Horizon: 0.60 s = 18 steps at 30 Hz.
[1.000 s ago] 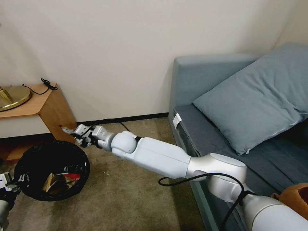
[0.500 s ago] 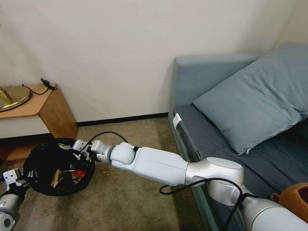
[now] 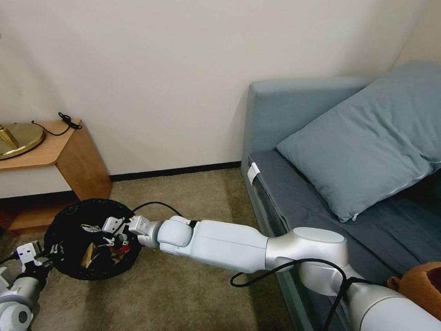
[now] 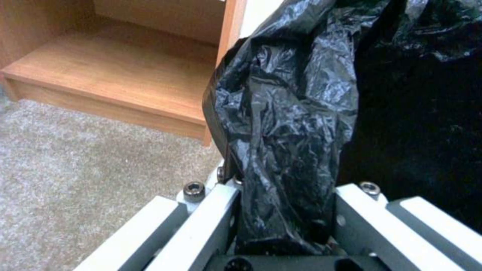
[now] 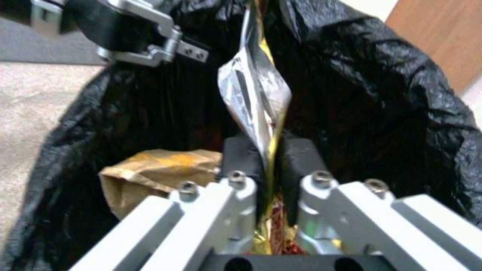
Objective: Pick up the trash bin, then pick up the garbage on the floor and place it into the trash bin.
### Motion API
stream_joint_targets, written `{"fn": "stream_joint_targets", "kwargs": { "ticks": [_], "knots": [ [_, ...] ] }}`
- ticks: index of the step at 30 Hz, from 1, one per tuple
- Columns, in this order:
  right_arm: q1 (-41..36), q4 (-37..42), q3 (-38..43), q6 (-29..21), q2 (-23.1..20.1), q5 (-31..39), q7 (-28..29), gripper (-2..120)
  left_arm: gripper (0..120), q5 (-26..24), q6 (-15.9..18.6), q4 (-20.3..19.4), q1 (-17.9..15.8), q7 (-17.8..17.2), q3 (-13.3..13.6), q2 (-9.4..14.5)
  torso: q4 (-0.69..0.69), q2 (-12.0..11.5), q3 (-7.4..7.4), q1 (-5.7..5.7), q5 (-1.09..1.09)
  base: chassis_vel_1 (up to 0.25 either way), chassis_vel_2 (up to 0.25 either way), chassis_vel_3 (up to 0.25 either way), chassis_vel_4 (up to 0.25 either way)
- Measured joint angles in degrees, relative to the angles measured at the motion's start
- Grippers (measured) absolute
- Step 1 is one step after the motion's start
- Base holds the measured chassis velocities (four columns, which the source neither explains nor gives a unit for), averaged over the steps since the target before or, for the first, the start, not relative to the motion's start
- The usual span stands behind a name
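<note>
Right wrist view, crinkled silver-gold candy wrapper (image 5: 256, 86), black-lined trash bin (image 5: 397, 86)

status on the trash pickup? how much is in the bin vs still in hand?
Done: the left gripper holds the trash bin by its rim, bag liner pinched between its fingers. A tan paper scrap and red packet already lie inside. In hand: the right gripper is over the bin's mouth, starting to let go of a candy wrapper. Left: finish releasing it. No litter shows on the carpet.
</note>
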Motion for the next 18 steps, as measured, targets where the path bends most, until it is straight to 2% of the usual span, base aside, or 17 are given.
{"fn": "stream_joint_targets", "kwargs": {
  "ticks": [1, 2, 3, 5, 6, 7, 9, 10, 13, 14, 18],
  "knots": [
    [-0.1, -0.2, 0.0, 0.0, 0.0, -0.3, 0.2, 17, 3, 0.0, 0.0, -0.2, 0.1, 0.0, 0.0, 0.0, 0.00, 0.0, 0.00, 0.00, 0.00, 0.000, 0.000, 0.000, 0.000],
    [-0.1, -0.2, 0.0, 0.0, 0.0, -0.3, 0.2, 17, 3, 0.0, 0.0, -0.2, 0.1, 0.0, 0.0, 0.0, 0.00, 0.0, 0.00, 0.00, 0.00, 0.000, 0.000, 0.000, 0.000],
    [-0.2, -0.3, 0.0, 0.0, 0.0, -0.5, 0.3, 24, 3, 0.0, 0.1, -0.3, 0.1, 0.1, -0.1, 0.0, -0.01, 0.0, 0.00, 0.00, 0.00, 0.000, 0.000, 0.000, 0.000],
    [-0.2, -0.3, 0.0, 0.0, 0.0, -0.5, 0.4, 27, 3, 0.0, 0.1, -0.3, 0.1, 0.1, -0.2, 0.0, -0.01, 0.0, 0.00, 0.00, 0.00, 0.000, 0.000, 0.000, 0.000],
    [-0.3, -0.2, 0.0, 0.0, 0.0, -0.5, 0.5, 36, 3, -0.1, 0.1, -0.3, 0.2, 0.1, -0.3, 0.1, 0.00, 0.0, 0.00, 0.00, 0.00, 0.000, 0.000, 0.000, 0.000],
    [-0.3, -0.2, 0.0, 0.0, 0.0, -0.5, 0.5, 36, 3, -0.1, 0.1, -0.3, 0.2, 0.1, -0.3, 0.1, 0.00, 0.0, 0.00, 0.00, 0.00, 0.000, 0.000, 0.000, 0.000],
    [-0.3, 0.2, 0.2, 0.1, 0.0, -0.4, 0.5, 45, 3, -0.1, 0.1, -0.3, 0.2, 0.1, -0.4, 0.1, -0.01, 0.0, 0.00, 0.00, 0.00, 0.000, 0.000, 0.000, 0.000],
    [-0.3, 0.2, 0.2, 0.1, 0.0, -0.4, 0.5, 45, 3, -0.1, 0.1, -0.3, 0.2, 0.1, -0.4, 0.1, -0.01, 0.0, 0.00, 0.00, 0.00, 0.000, 0.000, 0.000, 0.000],
    [-0.4, 1.9, 1.0, 1.7, 0.0, 1.5, 0.1, 62, 3, -0.1, 0.1, 0.1, 0.2, 0.1, -0.5, -0.3, -0.01, 0.0, 0.00, 0.00, 0.00, 0.000, 0.000, 0.000, 0.000],
    [-0.4, 1.9, 1.0, 1.7, 0.0, 1.5, 0.1, 62, 3, -0.1, 0.1, 0.1, 0.2, 0.1, -0.5, -0.3, -0.01, 0.0, 0.00, 0.00, 0.00, 0.000, 0.000, 0.000, 0.000],
    [-0.4, 3.4, 2.0, 2.7, 0.0, 2.0, 0.0, 76, 3, 0.0, 0.0, 0.7, 0.2, -0.1, -0.5, -0.9, 0.00, 0.0, 0.00, 0.00, 0.00, 0.000, 0.000, 0.000, 0.000]
  ]
}}
